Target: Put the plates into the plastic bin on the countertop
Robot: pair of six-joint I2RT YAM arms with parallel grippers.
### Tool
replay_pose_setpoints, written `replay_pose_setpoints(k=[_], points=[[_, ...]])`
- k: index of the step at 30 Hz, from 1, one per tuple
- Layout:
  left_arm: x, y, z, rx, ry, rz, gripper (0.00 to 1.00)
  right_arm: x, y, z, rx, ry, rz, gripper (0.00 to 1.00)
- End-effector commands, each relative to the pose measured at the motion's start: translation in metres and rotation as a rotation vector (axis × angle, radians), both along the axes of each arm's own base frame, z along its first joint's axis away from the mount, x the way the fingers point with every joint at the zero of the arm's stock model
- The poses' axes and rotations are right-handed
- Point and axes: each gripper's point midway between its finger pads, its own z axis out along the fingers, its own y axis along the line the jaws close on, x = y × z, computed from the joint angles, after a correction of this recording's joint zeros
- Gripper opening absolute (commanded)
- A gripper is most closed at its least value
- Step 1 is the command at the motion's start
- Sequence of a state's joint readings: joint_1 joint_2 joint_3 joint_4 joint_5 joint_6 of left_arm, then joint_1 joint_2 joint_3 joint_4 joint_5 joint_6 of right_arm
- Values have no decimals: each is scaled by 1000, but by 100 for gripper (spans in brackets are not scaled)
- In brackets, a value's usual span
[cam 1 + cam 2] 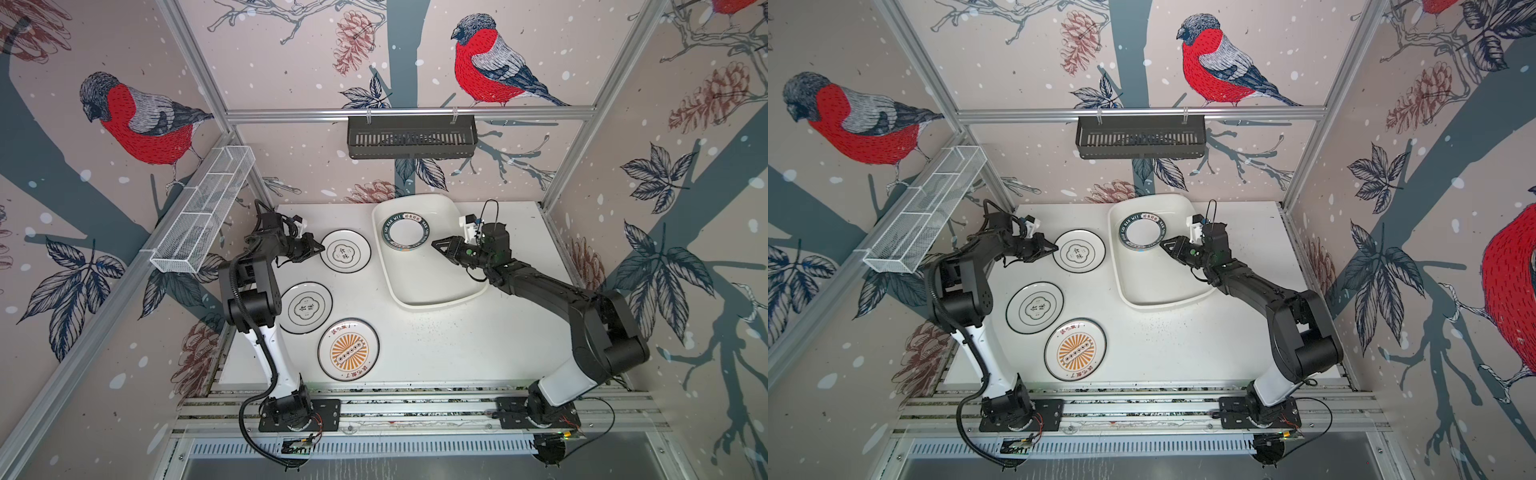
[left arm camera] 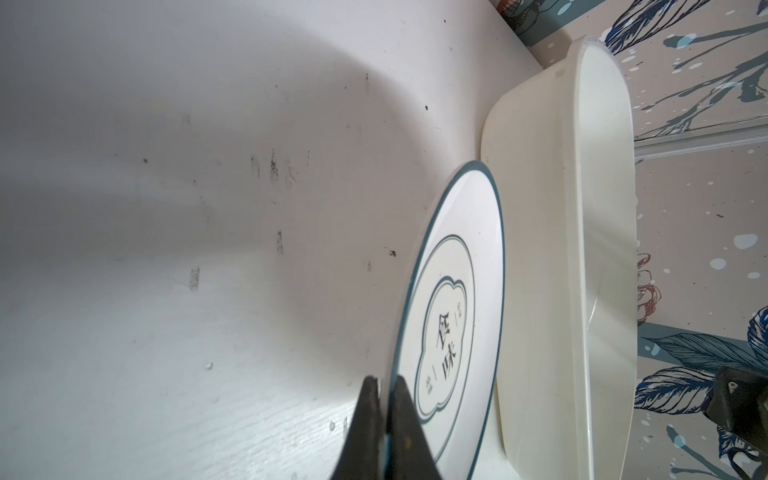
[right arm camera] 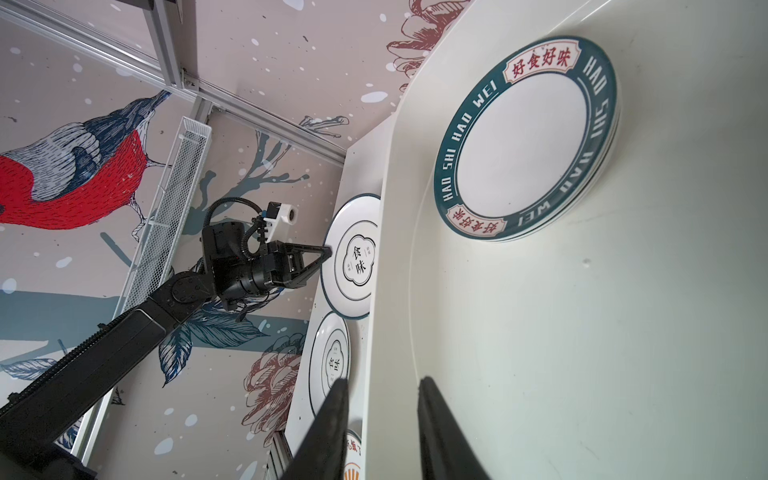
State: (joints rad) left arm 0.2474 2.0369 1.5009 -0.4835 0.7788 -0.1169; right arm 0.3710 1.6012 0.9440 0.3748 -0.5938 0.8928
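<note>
Two plates lie on the left of the countertop (image 1: 457,340): a middle thin-rimmed plate (image 1: 306,308) and a near sunburst plate (image 1: 348,350). My left gripper (image 1: 322,249) (image 2: 385,384) holds a far thin-rimmed plate raised above the countertop by its (image 2: 453,316) left rim, one finger above and one below. A stack of green-rimmed plates (image 1: 404,234) (image 3: 523,137) lies in the far end of the plastic bin (image 1: 440,301) (image 3: 582,332). Over the bin, just right of that stack, my right gripper (image 1: 434,244) (image 3: 382,380) hovers open with nothing between its fingers.
A black slatted basket (image 1: 411,137) hangs on the back wall rail. A white wire-mesh rack (image 1: 205,208) runs along the left wall, close behind the left arm. Aluminium framing (image 1: 415,405) edges the front. The bin's side wall (image 2: 552,249) stands right beside the gripped plate.
</note>
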Motion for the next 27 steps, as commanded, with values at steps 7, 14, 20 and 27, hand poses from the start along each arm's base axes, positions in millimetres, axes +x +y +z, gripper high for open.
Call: replay_pose_setpoints(k=[7, 14, 20, 27], points=[[0, 5, 40, 29, -73, -1, 0, 0, 1, 15, 23, -46, 6, 31], [-1, 5, 68, 49, -128, 4, 0, -2, 1, 21, 28, -57, 7, 31], [-4, 2, 87, 29, -150, 3, 0, -2, 1, 26, 28, -67, 9, 31], [-7, -7, 110, -5, -185, -1, 0, -1, -2, 34, 23, -83, 5, 31]])
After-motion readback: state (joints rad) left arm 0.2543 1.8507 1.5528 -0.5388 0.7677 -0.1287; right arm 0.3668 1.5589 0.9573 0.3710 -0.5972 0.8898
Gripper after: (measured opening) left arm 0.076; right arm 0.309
